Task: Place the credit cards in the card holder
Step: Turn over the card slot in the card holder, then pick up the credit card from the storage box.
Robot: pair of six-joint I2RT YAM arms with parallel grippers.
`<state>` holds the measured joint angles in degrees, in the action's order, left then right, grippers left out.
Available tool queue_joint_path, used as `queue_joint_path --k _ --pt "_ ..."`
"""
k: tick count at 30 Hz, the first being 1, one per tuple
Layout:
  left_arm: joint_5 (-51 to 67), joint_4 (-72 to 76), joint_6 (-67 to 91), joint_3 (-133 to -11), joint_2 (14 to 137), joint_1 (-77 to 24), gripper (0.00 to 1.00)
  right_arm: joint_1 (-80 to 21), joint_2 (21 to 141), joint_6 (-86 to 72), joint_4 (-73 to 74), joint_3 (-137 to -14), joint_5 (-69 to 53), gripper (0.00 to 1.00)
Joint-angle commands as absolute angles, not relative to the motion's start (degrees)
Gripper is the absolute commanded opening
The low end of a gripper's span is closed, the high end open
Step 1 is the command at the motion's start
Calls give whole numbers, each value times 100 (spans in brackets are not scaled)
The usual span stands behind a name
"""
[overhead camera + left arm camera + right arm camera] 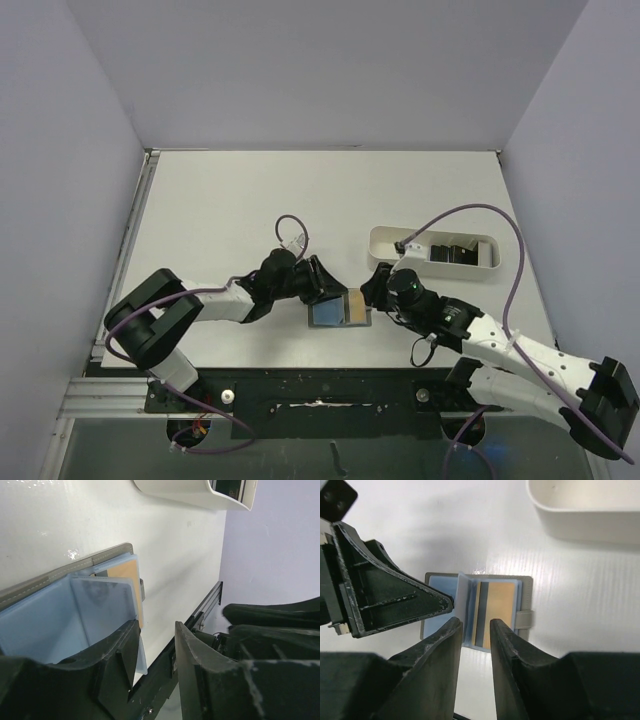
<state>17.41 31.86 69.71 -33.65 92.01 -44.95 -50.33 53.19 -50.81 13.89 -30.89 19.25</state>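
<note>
Wallet lies open on the table, close to our near edge and between the two grippers, blue lining up.

Left gripper: jaws apart, nothing clamped. One finger sits against a clear blue flap, which stands tilted up off the lining.

Right gripper: jaws apart too, narrow gap, tips well above the wallet's edge by the card. It grips nothing that we can see.

One card, tan with a dark stripe, lies flat on the wallet's right half, just right of the raised flap. We can't tell whether its edges sit inside a pocket. A closure tab sticks out from the wallet's right edge.

Farther back and to the right, apart from the wallet, the white tray holds more dark cards toward its right end. We can't count them.
</note>
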Motion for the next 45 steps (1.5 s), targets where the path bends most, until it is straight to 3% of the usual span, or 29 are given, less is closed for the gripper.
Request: queue_joint_path --k 1,7,15,22,35,45 --pt "1828 3550 6808 -3670 9399 -4539 34 -4994 4848 -4647 2042 -3552 2778 31" --pt "1813 3175 6552 -3894 9321 -4529 42 -4579 4970 -4182 2447 -3898 2814 34" --pt "1848 2886 6291 -3956 9158 -4526 49 -2974 5499 -3239 2591 -4337 2148 37" --pt "1647 1861 5779 -4041 8551 -4526 71 -1437 6287 -2300 2911 -5075 2095 39" --pt "976 -1459 4204 -4613 7226 -4330 75 263 7595 -1305 2949 -5724 2516 42" --pt "1439 -1588 3881 -4359 6597 -3958 75 426 8356 -1332 2674 -5759 2549 46"
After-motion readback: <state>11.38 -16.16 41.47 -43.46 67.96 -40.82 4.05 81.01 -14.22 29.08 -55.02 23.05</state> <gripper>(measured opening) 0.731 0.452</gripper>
